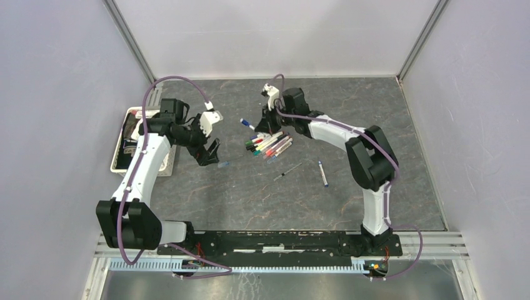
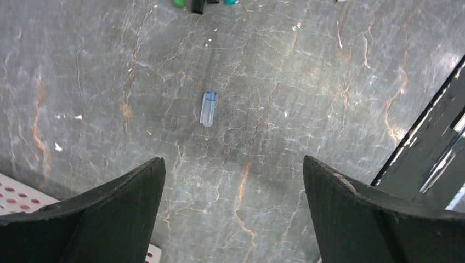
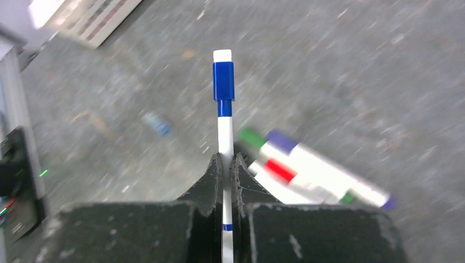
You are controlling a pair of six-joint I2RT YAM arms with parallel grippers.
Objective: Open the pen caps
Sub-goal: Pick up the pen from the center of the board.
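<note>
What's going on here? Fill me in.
The right end effector is shut on a white pen, lifted near the pile of pens, with its blue cap on. The left end effector is open above a loose pale-blue cap lying on the table.

I'm seeing the right end effector (image 3: 226,160) hiding the blue pen's (image 3: 224,129) lower barrel, loose pens (image 3: 323,174) blurring, and coloured pen ends (image 2: 197,5) being cropped in the left wrist view.
</note>
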